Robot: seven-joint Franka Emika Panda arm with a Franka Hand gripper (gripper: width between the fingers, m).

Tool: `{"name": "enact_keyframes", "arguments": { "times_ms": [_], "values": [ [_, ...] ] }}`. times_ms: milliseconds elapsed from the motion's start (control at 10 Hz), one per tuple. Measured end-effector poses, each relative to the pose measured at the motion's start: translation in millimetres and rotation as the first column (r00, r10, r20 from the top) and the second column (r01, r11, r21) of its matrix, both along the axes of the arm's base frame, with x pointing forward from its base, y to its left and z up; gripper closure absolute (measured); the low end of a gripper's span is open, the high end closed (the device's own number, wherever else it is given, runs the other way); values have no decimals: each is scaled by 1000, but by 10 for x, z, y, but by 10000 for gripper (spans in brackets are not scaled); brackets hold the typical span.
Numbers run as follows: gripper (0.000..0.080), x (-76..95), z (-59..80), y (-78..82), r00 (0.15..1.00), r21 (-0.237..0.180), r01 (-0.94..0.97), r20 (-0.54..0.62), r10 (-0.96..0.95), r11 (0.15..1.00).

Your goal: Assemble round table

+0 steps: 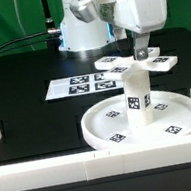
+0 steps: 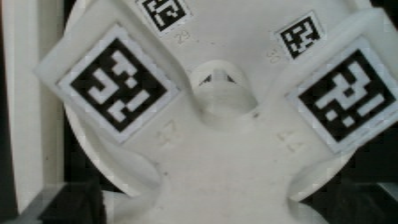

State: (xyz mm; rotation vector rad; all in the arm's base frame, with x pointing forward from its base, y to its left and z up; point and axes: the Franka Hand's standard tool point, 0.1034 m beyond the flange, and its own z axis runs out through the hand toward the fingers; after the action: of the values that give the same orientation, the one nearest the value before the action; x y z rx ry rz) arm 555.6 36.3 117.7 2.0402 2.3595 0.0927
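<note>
Pincer [image 1: 143, 53] on cross-shaped foot [image 1: 137, 65] — atop short cylinder leg [image 1: 136, 96].

The round disc [image 1: 141, 122], the cylinder leg [image 1: 136, 94] and the cross-shaped foot [image 1: 137, 66] [image 2: 214, 120] are all white plastic, each carrying square tags patterned in black and white. The marker board [image 1: 79, 85] is white too, with two rows of similar black-and-white tags, and it lies on a black table [image 1: 33, 125]. The border rails [image 1: 106, 164] are plain white, the backdrop [image 1: 5, 23] is green, and the arm's gripper [image 1: 141, 45] is white and grey.
</note>
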Motion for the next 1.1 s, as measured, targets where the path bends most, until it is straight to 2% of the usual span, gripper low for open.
{"name": "enact_keyframes", "arguments": {
  "times_ms": [500,800,900,1000,1100],
  "values": [
    [151,-30,-122,1,1000,1,19,-21,-19,1000],
    [151,-34,-128,0,999,1,24,-22,-24,1000],
    [275,-33,-128,-5,999,1,24,-22,-24,1000],
    [362,-33,-128,-8,999,1,26,-22,-26,1000],
    [361,-33,-128,-11,999,1,41,-23,-41,999]
  ]
}}
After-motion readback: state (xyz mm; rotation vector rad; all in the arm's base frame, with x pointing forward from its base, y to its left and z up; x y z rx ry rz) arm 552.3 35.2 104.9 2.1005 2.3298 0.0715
